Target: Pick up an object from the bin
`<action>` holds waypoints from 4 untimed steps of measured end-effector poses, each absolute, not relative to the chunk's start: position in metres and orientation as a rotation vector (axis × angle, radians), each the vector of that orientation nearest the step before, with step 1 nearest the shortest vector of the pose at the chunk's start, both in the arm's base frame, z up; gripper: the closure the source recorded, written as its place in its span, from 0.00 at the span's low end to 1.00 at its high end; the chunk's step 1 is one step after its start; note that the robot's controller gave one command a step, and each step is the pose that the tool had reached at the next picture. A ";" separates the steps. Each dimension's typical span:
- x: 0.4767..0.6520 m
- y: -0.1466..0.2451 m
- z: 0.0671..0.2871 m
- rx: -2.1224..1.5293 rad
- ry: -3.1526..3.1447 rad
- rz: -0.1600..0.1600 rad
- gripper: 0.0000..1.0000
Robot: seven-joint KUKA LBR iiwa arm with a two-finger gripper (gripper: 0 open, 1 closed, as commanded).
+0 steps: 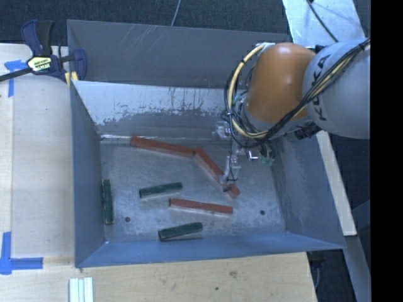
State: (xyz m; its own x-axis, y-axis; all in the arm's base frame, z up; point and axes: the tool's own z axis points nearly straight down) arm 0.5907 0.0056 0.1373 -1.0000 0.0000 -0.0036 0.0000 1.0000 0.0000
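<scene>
My gripper [231,180] hangs down in the right half of the bin, beneath the arm's orange cover. Its tip is at the lower right end of a short red-brown stick [210,163] that lies on a slant; whether it touches that stick I cannot tell. Just below lies another red-brown stick [200,206], nearly level on the floor. A longer red-brown stick [162,146] lies along the back wall, to the gripper's left.
Three dark green sticks lie apart: one in the middle [160,190], one near the front wall [181,231], one upright along the left wall [107,201]. The arm and its cables cover the bin's right back corner.
</scene>
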 end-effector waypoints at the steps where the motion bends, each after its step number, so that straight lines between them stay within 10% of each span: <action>1: 0.591 0.006 0.137 0.000 3.138 0.000 0.00; 2: 0.545 -0.032 0.072 0.257 3.128 -0.001 1.00; 3: 0.545 -0.032 0.072 0.257 3.128 -0.001 1.00; 4: 0.541 -0.026 0.125 0.264 3.135 0.000 1.00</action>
